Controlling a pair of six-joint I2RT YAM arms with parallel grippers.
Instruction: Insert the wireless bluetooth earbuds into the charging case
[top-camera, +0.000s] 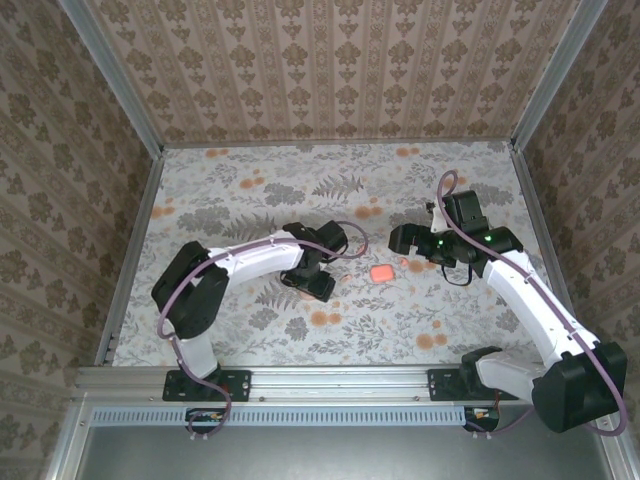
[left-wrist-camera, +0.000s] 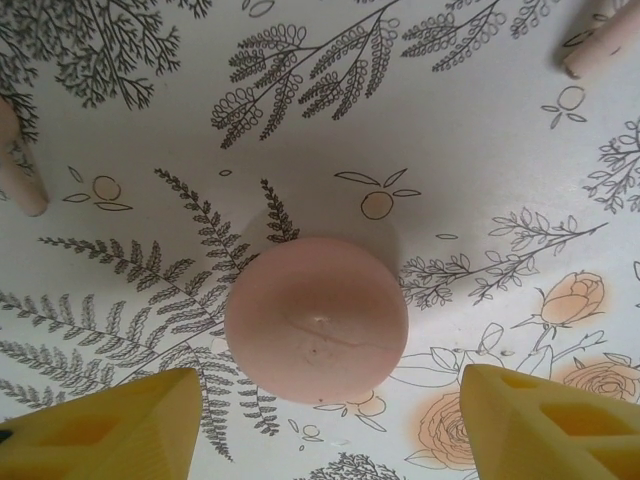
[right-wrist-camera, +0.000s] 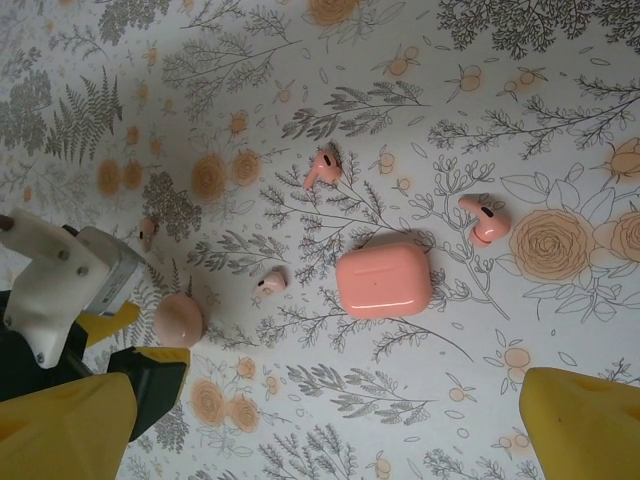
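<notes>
The charging case (right-wrist-camera: 383, 280), a closed salmon-pink rounded square, lies flat on the floral table, and shows from above as the case (top-camera: 381, 272). Several tiny pink earbuds lie loose around it: one earbud (right-wrist-camera: 323, 168) beyond it, another (right-wrist-camera: 485, 218) to its right, a third (right-wrist-camera: 271, 283) just left of it. My right gripper (right-wrist-camera: 325, 400) hangs open above and short of the case, nothing between its fingers. My left gripper (left-wrist-camera: 330, 388) is open, its yellow fingers (left-wrist-camera: 110, 425) standing either side of a pink round disc (left-wrist-camera: 317, 320) without touching it.
The pink disc (right-wrist-camera: 178, 320) lies left of the case, right by the left arm's fingers. Earbud stems poke in at the left wrist view's top right (left-wrist-camera: 600, 40) and left edge (left-wrist-camera: 20, 170). Patterned walls (top-camera: 320, 70) close in the table on three sides.
</notes>
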